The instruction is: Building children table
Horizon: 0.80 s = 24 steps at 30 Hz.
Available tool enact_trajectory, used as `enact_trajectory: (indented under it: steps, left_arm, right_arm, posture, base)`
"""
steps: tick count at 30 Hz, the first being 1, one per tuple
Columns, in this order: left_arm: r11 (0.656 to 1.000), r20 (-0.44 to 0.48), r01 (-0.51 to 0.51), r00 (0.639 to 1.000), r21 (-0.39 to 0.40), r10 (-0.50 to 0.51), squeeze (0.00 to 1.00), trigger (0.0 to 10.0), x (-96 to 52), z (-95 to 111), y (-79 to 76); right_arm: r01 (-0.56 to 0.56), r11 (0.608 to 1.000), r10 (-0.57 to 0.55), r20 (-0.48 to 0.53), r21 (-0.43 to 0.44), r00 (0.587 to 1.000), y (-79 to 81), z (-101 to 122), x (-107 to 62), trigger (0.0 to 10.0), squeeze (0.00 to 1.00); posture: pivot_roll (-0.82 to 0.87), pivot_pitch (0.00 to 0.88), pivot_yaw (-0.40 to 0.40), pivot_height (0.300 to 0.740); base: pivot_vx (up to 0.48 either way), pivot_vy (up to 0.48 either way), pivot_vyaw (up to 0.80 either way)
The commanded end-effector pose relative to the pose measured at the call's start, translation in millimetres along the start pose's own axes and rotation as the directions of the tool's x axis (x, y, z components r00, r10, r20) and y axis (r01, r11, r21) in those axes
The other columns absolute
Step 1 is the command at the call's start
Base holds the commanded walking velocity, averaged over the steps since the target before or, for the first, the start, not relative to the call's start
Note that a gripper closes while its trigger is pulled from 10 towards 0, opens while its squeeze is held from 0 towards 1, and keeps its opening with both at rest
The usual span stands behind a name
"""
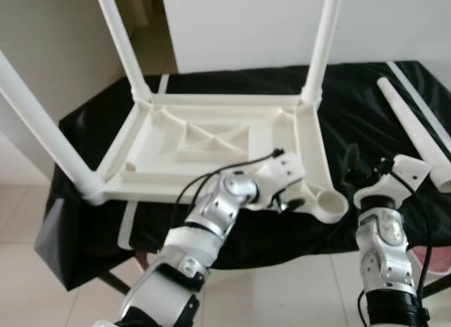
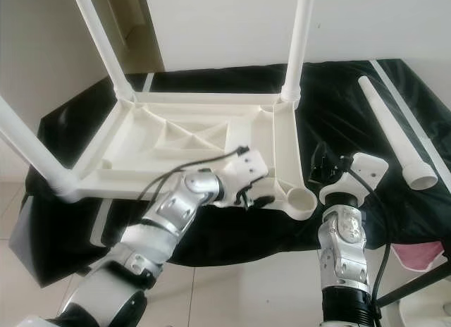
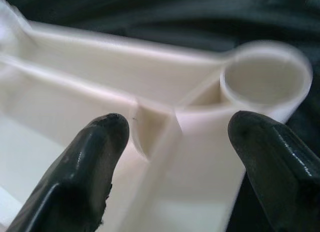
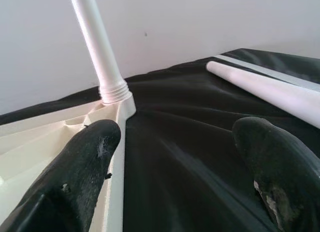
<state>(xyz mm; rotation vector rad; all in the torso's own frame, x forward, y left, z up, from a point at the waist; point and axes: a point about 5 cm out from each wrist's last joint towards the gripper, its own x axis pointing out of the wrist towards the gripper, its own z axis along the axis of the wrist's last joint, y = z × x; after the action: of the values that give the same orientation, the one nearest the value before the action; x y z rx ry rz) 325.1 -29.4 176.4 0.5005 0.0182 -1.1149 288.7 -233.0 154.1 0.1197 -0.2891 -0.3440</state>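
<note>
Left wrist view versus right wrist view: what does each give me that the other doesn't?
Left wrist view alone: the empty corner socket of the upturned tabletop, close up between the left tool's spread fingers, with the ribs beside it.

Right wrist view alone: a fitted leg standing in its threaded collar, the loose leg lying on the black cloth, and the wall behind; the right tool is open.

Both: the white tabletop frame and the black cloth.

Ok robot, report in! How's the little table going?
Left gripper open at the tabletop's empty leg socket. Right gripper open, over black cloth. Three legs in; fourth leg lying loose.
</note>
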Motion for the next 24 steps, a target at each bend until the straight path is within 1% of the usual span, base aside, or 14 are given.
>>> enact_trajectory:
  steps: [1, 4, 6, 7, 8, 9, 10, 11, 13, 14, 19, 21, 22, 24]
  left_arm:
    - [0.867, 0.068, -0.490, 0.865, -0.091, 0.497, 0.00, 10.0, -5.4, 6, 14.6]
    - [0.884, 0.092, -0.457, 0.880, -0.102, 0.466, 0.00, 10.0, -5.7, 8, 11.6]
    - [0.944, 0.189, -0.301, 0.928, -0.134, 0.322, 0.00, 10.0, -10.0, 14, -0.6]
    - [0.944, 0.189, -0.301, 0.928, -0.134, 0.322, 0.00, 10.0, -10.0, 14, -0.6]
    - [0.971, 0.230, -0.195, 0.947, -0.136, 0.222, 0.00, 10.0, -13.8, 16, -8.5]
    - [0.971, 0.230, -0.195, 0.947, -0.136, 0.222, 0.00, 10.0, -13.8, 16, -8.5]
    - [0.987, 0.272, -0.082, 0.955, -0.137, 0.117, 0.00, 10.0, -18.4, 18, -16.9]
    - [0.987, 0.272, -0.082, 0.955, -0.137, 0.117, 0.00, 10.0, -18.4, 18, -16.9]
    - [0.993, 0.300, 0.050, 0.954, -0.111, -0.014, 0.00, 10.0, -26.4, 20, -28.3]
    - [0.992, 0.302, 0.075, 0.952, -0.103, -0.041, 0.00, 10.0, -28.5, 21, -30.9]
    - [0.993, 0.295, 0.057, 0.955, -0.102, -0.024, 0.00, 10.0, -31.2, 20, -29.0]
    - [0.983, 0.270, -0.063, 0.957, -0.170, 0.108, 0.00, 10.0, -31.9, 13, -17.2]
    - [0.983, 0.270, -0.063, 0.957, -0.170, 0.108, 0.00, 10.0, -31.9, 13, -17.2]
    - [0.956, 0.251, -0.151, 0.944, -0.253, 0.216, 0.00, 10.0, -33.0, 9, -5.2]
  right_arm:
    - [0.083, 0.996, -0.083, -0.030, -0.019, 0.996, -10.2, -6, 1.0, 10.0, 0.00]
    - [0.101, 0.995, -0.102, -0.036, -0.022, 0.994, -12.7, -6, 1.3, 10.0, 0.00]
    - [0.166, 0.985, -0.167, -0.035, -0.037, 0.985, -23.7, -7, 2.2, 10.0, 0.00]
    - [0.166, 0.985, -0.167, -0.035, -0.037, 0.985, -23.7, -7, 2.2, 10.0, 0.00]
    - [0.204, 0.978, -0.205, -0.031, -0.042, 0.978, -30.5, -6, 2.3, 10.0, 0.00]
    - [0.204, 0.978, -0.205, -0.031, -0.042, 0.978, -30.5, -6, 2.3, 10.0, 0.00]
    - [0.240, 0.970, -0.241, -0.026, -0.042, 0.970, -36.8, -5, 2.1, 10.0, 0.00]
    - [0.240, 0.970, -0.241, -0.026, -0.042, 0.970, -36.8, -5, 2.1, 10.0, 0.00]
    - [0.286, 0.958, -0.287, -0.026, -0.030, 0.958, -45.0, -4, 0.5, 10.0, 0.00]
    - [0.296, 0.955, -0.297, -0.027, -0.025, 0.954, -46.8, -4, 0.0, 10.0, 0.00]
    - [0.286, 0.957, -0.287, -0.018, -0.047, 0.958, -48.2, -2, -0.2, 10.0, 0.00]
    - [0.192, 0.973, -0.189, 0.035, -0.131, 0.981, -38.9, 7, 2.0, 10.0, 0.00]
    - [0.192, 0.973, -0.189, 0.035, -0.131, 0.981, -38.9, 7, 2.0, 10.0, 0.00]
    - [0.145, 0.980, -0.140, 0.045, -0.137, 0.989, -33.1, 10, 2.8, 10.0, 0.00]
  posture:
    - [-0.12, 0.060, 0.072, 0.740]
    - [-0.12, 0.060, 0.072, 0.740]
    - [-0.12, 0.066, 0.076, 0.740]
    - [-0.12, 0.066, 0.076, 0.740]
    - [-0.12, 0.071, 0.077, 0.740]
    - [-0.12, 0.071, 0.077, 0.740]
    - [-0.12, 0.072, 0.078, 0.740]
    - [-0.12, 0.072, 0.078, 0.740]
    - [-0.11, 0.091, 0.081, 0.740]
    - [-0.11, 0.091, 0.081, 0.740]
    - [-0.11, 0.105, 0.084, 0.740]
    - [-0.12, 0.112, 0.077, 0.740]
    - [-0.12, 0.112, 0.077, 0.740]
    - [-0.12, 0.103, 0.067, 0.740]
  base:
    - [0.000, 0.000, 0.00]
    - [0.000, 0.000, 0.00]
    - [0.000, 0.000, 0.00]
    - [0.000, 0.000, 0.00]
    - [0.000, 0.000, 0.00]
    - [0.000, 0.000, 0.00]
    - [0.000, 0.000, 0.00]
    - [0.000, 0.000, 0.00]
    - [0.000, 0.000, 0.00]
    - [0.000, 0.000, 0.00]
    - [0.000, 0.000, 0.00]
    - [0.000, 0.000, 0.00]
    - [0.000, 0.000, 0.00]
    - [0.000, 0.000, 0.00]
